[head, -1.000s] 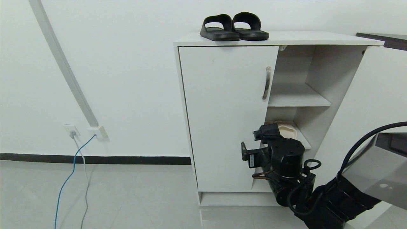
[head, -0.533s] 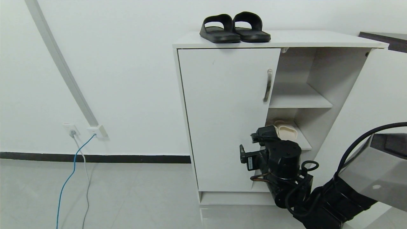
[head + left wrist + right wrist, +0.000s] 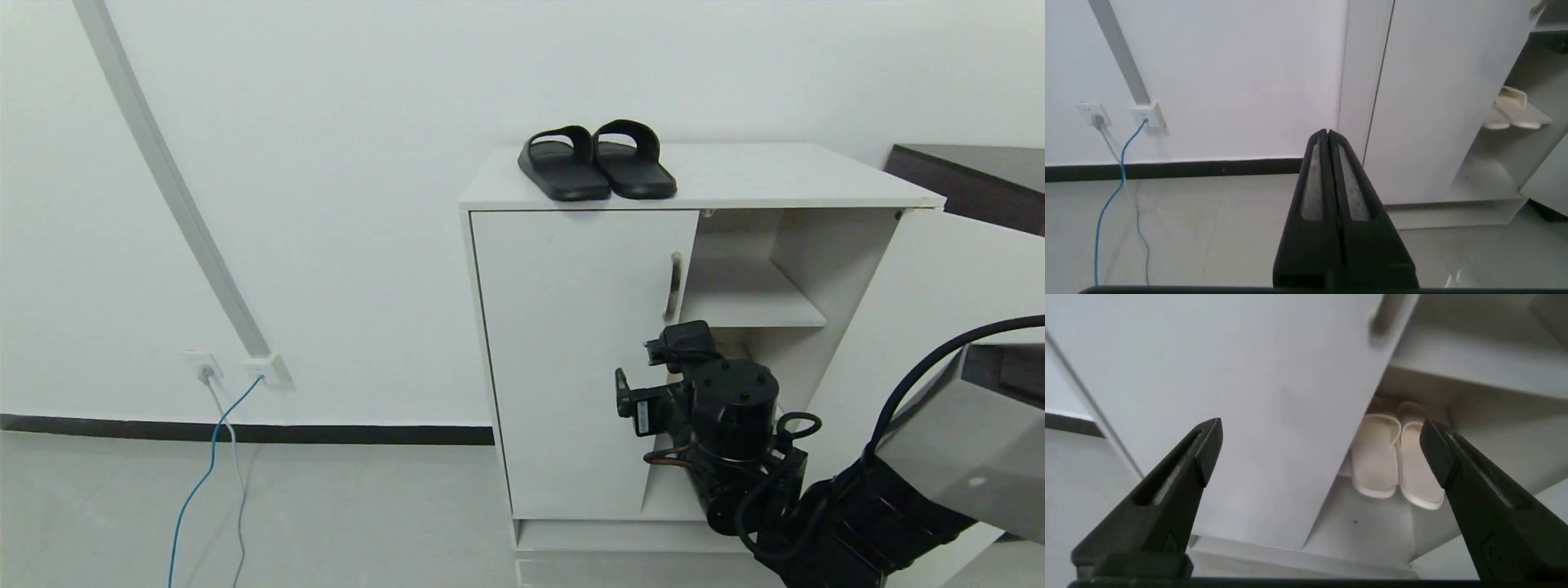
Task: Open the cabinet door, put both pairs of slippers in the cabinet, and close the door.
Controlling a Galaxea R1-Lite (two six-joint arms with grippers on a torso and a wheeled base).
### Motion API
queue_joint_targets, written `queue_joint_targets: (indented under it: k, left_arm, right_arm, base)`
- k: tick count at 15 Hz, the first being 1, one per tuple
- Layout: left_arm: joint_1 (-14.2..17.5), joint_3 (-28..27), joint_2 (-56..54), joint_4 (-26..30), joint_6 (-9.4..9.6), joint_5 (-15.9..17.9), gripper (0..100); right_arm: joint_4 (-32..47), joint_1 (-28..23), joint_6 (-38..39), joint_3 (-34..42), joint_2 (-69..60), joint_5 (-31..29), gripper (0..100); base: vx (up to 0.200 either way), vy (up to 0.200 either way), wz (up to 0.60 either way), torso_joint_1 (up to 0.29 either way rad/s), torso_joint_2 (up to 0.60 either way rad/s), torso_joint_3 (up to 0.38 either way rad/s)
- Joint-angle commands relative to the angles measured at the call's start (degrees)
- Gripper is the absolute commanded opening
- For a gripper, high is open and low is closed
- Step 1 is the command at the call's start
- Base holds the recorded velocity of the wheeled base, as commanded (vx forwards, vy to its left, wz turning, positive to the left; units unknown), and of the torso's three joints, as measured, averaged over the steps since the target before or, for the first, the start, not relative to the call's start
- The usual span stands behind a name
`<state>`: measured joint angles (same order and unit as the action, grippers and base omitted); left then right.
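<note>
Here's the white cabinet (image 3: 775, 175) against the far wall. Its left door (image 3: 571, 351) is flat shut, and its right door (image 3: 922, 278) is swung wide open toward the near right. The right arm (image 3: 727, 416) comes up from the near right corner. Its wrist is parked in front of the open compartment's lower half, just beside the closed door's free edge and below the handle (image 3: 674, 286).

The black slippers (image 3: 596, 162) sit side by side on the cabinet top, above the closed door, heels near the front edge. The cream slippers (image 3: 1398, 457) are already inside, paired up on a lower shelf behind the open side.

The right gripper (image 3: 1321, 433) faces straight into that opening. Its jaws are spread wide with nothing between them, and the cream pair is framed in the gap farther in. The left gripper (image 3: 1327, 139) is held low, facing the cabinet's left flank, its fingers pressed flat together and gripping nothing.

Far left, two wall sockets (image 3: 237, 367) feed a blue cable (image 3: 196, 490) and a grey one down to the floor.
</note>
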<state>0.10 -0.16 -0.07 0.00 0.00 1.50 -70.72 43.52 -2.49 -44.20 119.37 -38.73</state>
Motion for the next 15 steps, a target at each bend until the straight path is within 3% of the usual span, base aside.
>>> queue_joint_targets:
  k: [1,15]
  left_arm:
    - [0.0,0.0,0.1,0.0,-0.09,0.0,0]
    - [0.0,0.0,0.1,0.0,0.0,0.0,0]
  right_arm:
    - [0.0,0.0,-0.1,0.0,0.1,0.0,100]
    - [-0.1,0.1,-0.1,0.3,-0.3,-0.1,100]
  base:
    - [0.0,0.0,0.0,0.129,-0.46,-0.339]
    - [0.0,0.0,0.0,0.183,-0.5,-0.32]
